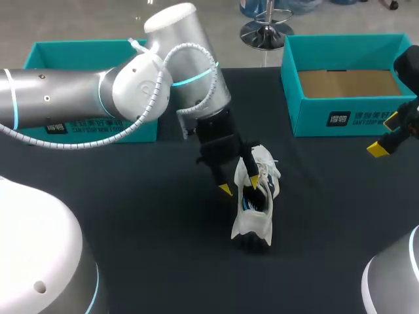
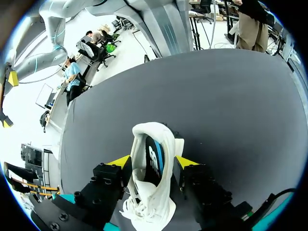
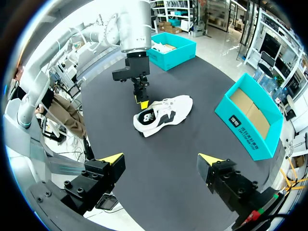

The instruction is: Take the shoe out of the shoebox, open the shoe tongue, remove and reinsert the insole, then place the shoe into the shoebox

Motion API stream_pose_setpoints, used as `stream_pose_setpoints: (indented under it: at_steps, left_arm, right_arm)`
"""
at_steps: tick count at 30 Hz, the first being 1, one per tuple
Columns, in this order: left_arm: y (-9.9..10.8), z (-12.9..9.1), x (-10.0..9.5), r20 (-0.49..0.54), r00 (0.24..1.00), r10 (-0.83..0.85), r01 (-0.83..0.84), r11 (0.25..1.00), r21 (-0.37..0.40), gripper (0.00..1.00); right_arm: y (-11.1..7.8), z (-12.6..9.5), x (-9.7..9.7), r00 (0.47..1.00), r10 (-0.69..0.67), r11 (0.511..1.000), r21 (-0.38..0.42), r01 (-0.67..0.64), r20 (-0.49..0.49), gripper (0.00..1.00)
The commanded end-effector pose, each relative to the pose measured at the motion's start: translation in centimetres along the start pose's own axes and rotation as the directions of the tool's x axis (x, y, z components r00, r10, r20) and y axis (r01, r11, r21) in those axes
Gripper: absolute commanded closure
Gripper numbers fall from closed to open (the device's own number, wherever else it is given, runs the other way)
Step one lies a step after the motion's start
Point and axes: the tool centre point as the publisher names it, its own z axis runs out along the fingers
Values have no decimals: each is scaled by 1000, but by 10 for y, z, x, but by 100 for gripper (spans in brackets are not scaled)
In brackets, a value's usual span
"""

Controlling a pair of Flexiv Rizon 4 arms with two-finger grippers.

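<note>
A white sneaker (image 1: 254,219) with dark side marks stands upright on the black table (image 1: 131,216), heel toward the near edge. My left gripper (image 1: 239,186) comes down over its middle, one yellow tip on each side. In the left wrist view the shoe (image 2: 166,144) fills the space between the fingers, which stand open on both sides of its upper; my left gripper (image 2: 153,161) is not yet shut on it. The blue insole (image 2: 155,161) shows in the opening. My right gripper (image 1: 385,135) hangs open at the far right, well away from the shoe (image 3: 163,113).
A teal shoebox (image 1: 347,118) with a bare cardboard floor stands at the back right. A second teal box (image 1: 39,52) sits at the back left, partly hidden behind my left arm. Black cloth lies bare in front of the shoe.
</note>
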Motion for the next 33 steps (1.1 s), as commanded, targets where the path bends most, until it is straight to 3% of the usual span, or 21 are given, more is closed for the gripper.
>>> stream_pose_setpoints:
  at_steps: [1, 13, 33]
  left_arm:
    - [6, 6, -4, -37, 999, 1, -1, 1000, 5, 100]
    - [0, 36, 7, -119, 993, 24, -21, 999, 26, 100]
    - [4, 48, 5, -149, 988, 30, -29, 1000, 9, 100]
  right_arm:
    - [2, 0, -2, 1000, 0, 1000, 6, 0, -3, 0]
    - [2, 0, -2, 1000, 0, 1000, 6, 0, -3, 0]
    - [2, 0, -2, 1000, 0, 1000, 6, 0, -3, 0]
